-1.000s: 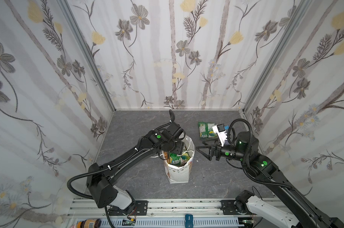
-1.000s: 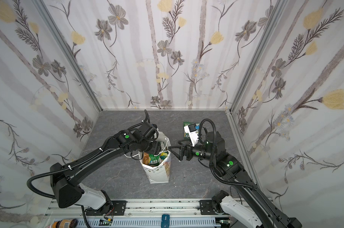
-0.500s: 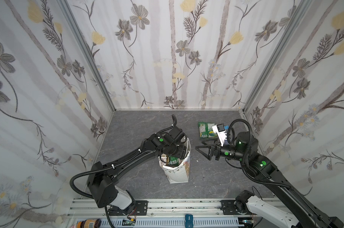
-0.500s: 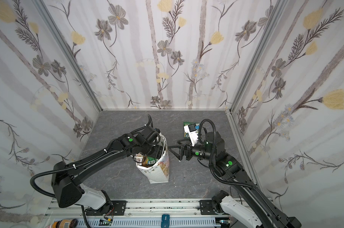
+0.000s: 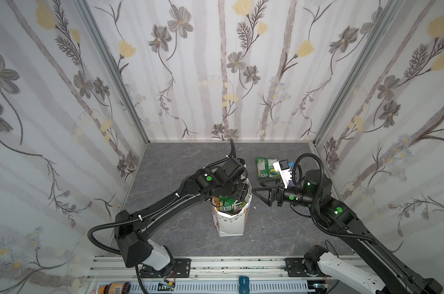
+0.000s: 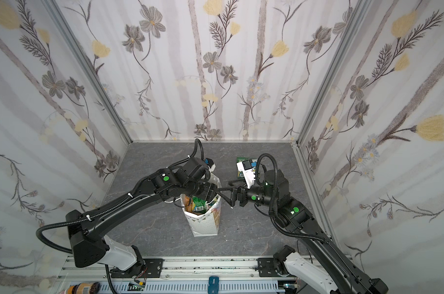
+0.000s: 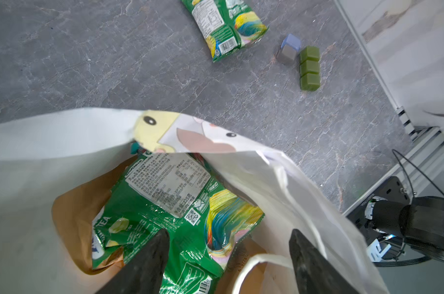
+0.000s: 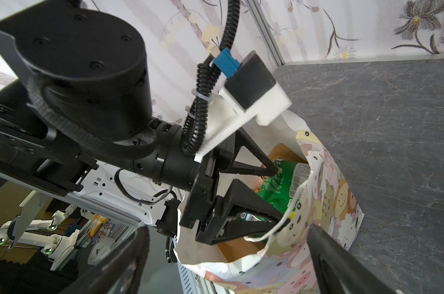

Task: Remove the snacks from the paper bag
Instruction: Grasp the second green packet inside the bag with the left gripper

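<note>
While reaching into the paper bag [image 7: 50, 142], not yet closed on any snack.

Noted left fingers [image 7: 147, 259] parted and empty, one tip down on the green packet [image 7: 170, 203], its mate close by the bag's inner wall and white cord handle [image 7: 243, 267]. Noted that packet lying uppermost in the bag, over a tan pouch [image 7: 73, 203]. Noted right fingers [image 8: 338, 264] spread wide, grasping nothing, held just beside the bag's rim in both top views. Observed a second green packet [image 7: 226, 25] already out on the bench [image 7: 88, 63], near olive cubes [image 7: 309, 68]. Judged: extraction step in hand, most snacks yet to come out. Next move calls for closing across the crinkly film without pinching wall or handle, then lifting straight up. Steadying the light bag with the right fingers advisable, tipping being likely.
</note>
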